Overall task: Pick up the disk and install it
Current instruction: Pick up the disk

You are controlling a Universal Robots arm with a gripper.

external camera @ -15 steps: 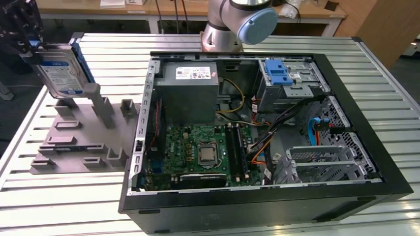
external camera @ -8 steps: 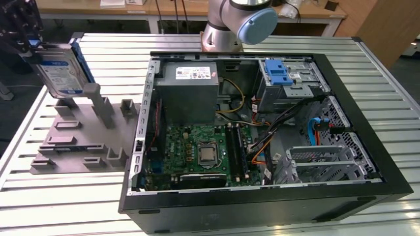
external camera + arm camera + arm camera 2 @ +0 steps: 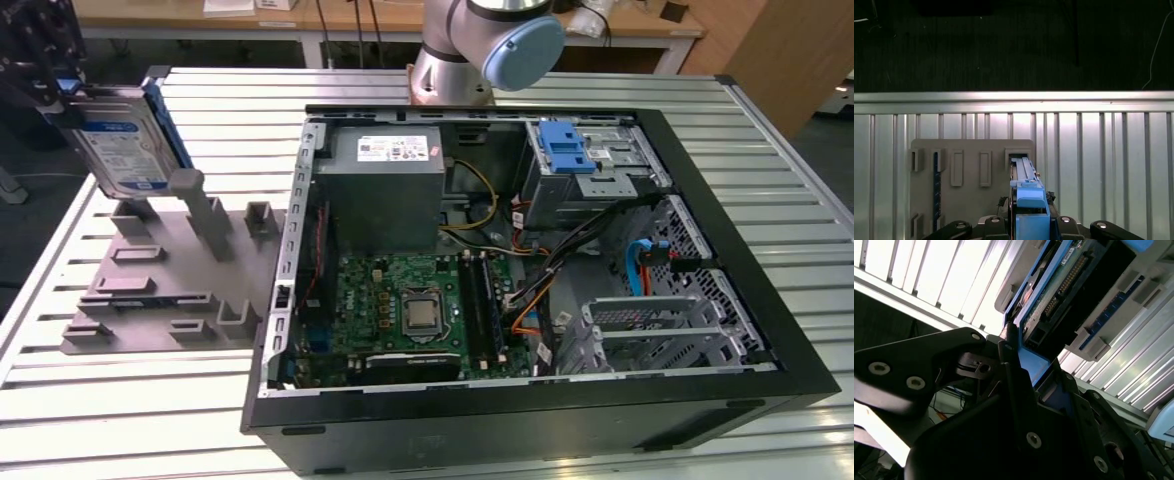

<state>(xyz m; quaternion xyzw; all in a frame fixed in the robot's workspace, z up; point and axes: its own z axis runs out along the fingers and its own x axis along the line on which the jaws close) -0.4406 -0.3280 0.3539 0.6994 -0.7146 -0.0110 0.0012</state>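
Nearest, on the slatted table, lies one open computer case. At the exterior view's left, beside the case, lies one grey slotted plate. Over that plate's far end the gripper points straight down, its fingers clamped on the blue carrier of the one disk. The disk stands on edge, long axis upright, connector end upward, label facing the case. Farthest back sits the arm's base.
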